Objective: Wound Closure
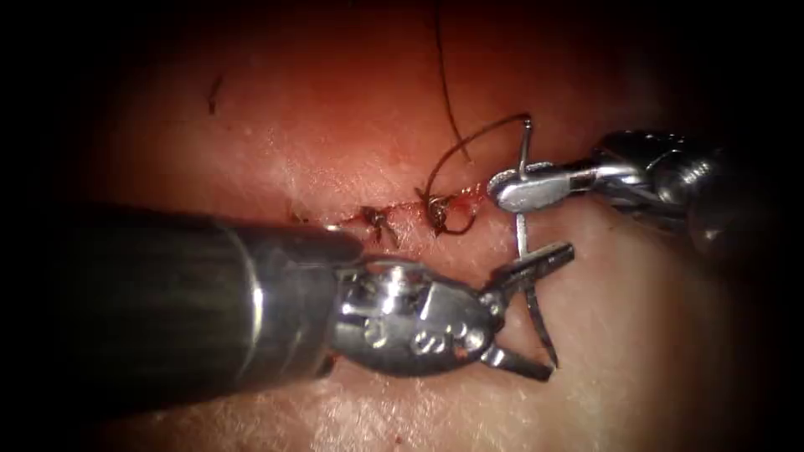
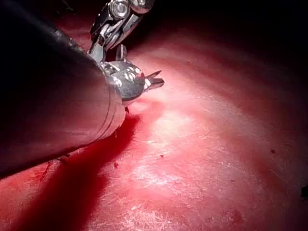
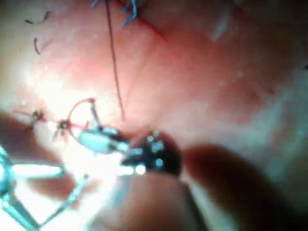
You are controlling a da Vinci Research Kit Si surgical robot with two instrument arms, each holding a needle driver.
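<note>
**Needle in right tool, left tool open below it**

Left tool: comes in from the left, jaws spread wide, holding nothing. Upper jaw lies against or just beside the needle's lower run; contact can't be confirmed. In the left wrist view the same tool shows its jaws parted.

Cut: runs left-right mid-scene, with a dark knot and red fluid along it. A thread loop sits at its right end, and one strand runs off to the far edge.

Needle: right of the cut's end, standing roughly vertical, clamped by the right tool near its thread end. Its tip points toward the near side, by the left tool's lower jaw. It appears free of the tissue.

Handling, my read: the needle is thin, stiff, slick steel and will swivel if gripped at the tip, so grab the body. Thread is limp. Tissue is soft and wet.

Unclear: the needle-thread joint, and whether the tip touches tissue. The right wrist view shows the right tool only vaguely.
</note>
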